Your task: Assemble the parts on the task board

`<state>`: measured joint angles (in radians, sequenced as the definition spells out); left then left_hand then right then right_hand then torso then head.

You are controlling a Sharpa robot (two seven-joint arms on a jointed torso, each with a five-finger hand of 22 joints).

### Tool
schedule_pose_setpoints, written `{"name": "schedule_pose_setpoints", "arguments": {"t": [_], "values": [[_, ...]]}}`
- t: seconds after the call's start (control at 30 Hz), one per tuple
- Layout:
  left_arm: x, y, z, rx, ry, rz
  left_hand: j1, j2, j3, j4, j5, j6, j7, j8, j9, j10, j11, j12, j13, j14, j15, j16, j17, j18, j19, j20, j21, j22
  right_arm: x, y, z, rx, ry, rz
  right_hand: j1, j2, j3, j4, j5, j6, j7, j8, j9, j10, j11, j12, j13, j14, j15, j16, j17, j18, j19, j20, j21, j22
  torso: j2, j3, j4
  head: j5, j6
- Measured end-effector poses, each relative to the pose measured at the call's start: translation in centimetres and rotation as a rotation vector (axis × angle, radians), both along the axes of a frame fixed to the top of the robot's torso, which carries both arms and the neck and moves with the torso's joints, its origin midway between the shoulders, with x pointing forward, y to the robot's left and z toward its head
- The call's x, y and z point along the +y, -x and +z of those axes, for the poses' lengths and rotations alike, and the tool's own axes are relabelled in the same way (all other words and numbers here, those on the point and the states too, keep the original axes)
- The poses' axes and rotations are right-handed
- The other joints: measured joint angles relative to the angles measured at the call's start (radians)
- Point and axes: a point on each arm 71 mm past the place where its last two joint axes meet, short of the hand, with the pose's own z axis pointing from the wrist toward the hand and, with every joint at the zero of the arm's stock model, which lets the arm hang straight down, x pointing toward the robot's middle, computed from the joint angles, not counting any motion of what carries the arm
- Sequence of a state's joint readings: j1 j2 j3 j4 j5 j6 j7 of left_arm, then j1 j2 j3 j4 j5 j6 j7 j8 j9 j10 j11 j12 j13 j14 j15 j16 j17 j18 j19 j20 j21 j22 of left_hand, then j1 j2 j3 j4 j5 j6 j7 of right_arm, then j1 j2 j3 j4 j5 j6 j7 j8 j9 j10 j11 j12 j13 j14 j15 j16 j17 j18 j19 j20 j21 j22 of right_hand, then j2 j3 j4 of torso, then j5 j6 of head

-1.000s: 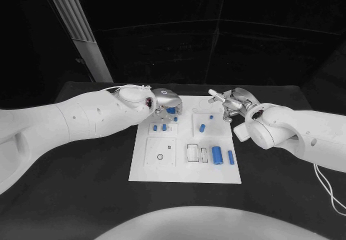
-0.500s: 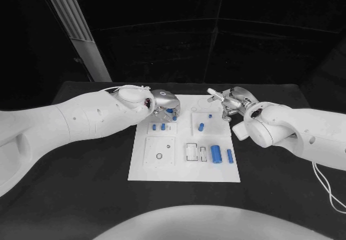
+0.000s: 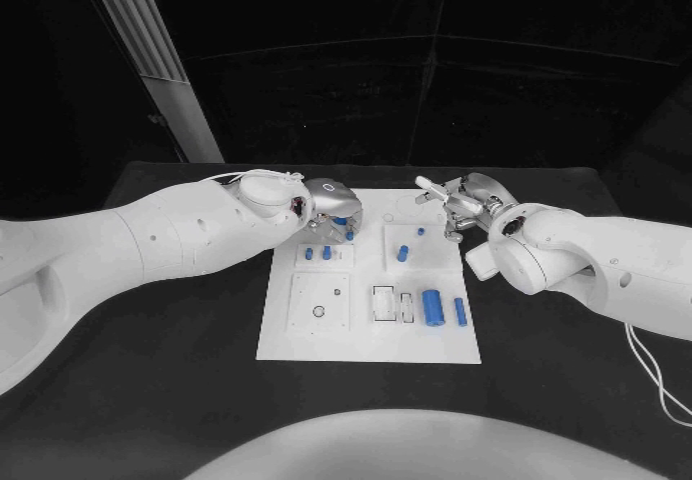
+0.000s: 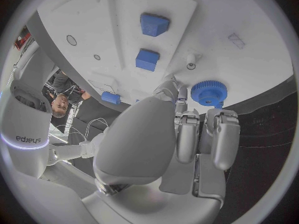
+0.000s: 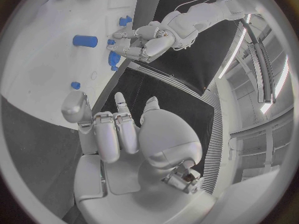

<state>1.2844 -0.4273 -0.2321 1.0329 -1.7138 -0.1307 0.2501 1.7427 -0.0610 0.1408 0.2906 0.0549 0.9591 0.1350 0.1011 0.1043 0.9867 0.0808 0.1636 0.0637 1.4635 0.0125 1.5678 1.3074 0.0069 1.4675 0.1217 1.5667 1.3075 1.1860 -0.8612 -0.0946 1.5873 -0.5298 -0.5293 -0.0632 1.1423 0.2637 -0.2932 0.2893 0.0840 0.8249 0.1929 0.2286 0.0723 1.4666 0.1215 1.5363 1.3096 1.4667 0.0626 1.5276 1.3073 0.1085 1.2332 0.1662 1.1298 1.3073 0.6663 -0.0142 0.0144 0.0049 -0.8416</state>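
The white task board (image 3: 368, 335) lies in the middle of the table. My left hand (image 3: 329, 205) is over its far left corner, thumb and fingertips (image 4: 187, 119) close to a blue gear (image 4: 209, 92) that sits flat on the board (image 4: 249, 50). The gear (image 3: 340, 222) also shows just under that hand. My right hand (image 3: 462, 205) hovers at the far right corner with fingers apart and nothing in it. In the right wrist view the left hand (image 5: 143, 40) and the gear (image 5: 115, 59) lie beyond the right hand (image 5: 118, 139).
Two small blue pieces (image 3: 317, 254) stand in the board's left block, and also show as blue blocks (image 4: 149, 59). A blue peg (image 3: 402, 254) stands mid-board. A thick blue cylinder (image 3: 431, 306) and a slimmer one (image 3: 462, 312) lie at the near right. Black table surrounds the board.
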Motion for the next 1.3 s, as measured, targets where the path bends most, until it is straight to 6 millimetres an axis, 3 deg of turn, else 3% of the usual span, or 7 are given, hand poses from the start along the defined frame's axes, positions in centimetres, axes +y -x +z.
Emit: {"name": "schedule_pose_setpoints", "arguments": {"t": [0.4,1.3], "values": [[-0.29,-0.14,-0.01,-0.006,-0.006,-0.004,-0.001,0.011,0.023,-0.001,0.0,0.056,-0.005,0.015,0.001,0.055,-0.006,0.012,-0.001,0.0,0.0,0.0,0.0,0.0,0.0,0.0,0.0,0.0,0.11,0.0,-0.06,0.007,0.001,0.003,0.0,0.0,0.0,0.0,0.0,0.0,0.0,0.004,0.0,0.0,0.0,0.0,0.0,0.0,0.0,0.0,0.0,0.0,0.0,0.0,0.0,0.0,0.0,0.0,-0.0003,0.002,0.001],[-0.54,-0.43,0.04,0.007,-0.017,-0.007,-0.022,0.006,0.036,-0.004,0.0,0.062,0.001,0.008,-0.005,0.07,0.002,0.0,-0.002,0.004,0.004,0.0,0.0,0.0,0.0,0.0,0.0,0.0,0.13,0.01,-0.11,0.015,0.002,0.004,0.0,0.0,0.0,0.0,0.0,0.0,0.0,0.003,0.0,0.0,0.0,0.0,0.0,0.0,0.0,0.0,0.0,0.0,0.0,0.0,0.0,0.0,0.0,0.0002,-0.0006,0.003,0.0]]}}
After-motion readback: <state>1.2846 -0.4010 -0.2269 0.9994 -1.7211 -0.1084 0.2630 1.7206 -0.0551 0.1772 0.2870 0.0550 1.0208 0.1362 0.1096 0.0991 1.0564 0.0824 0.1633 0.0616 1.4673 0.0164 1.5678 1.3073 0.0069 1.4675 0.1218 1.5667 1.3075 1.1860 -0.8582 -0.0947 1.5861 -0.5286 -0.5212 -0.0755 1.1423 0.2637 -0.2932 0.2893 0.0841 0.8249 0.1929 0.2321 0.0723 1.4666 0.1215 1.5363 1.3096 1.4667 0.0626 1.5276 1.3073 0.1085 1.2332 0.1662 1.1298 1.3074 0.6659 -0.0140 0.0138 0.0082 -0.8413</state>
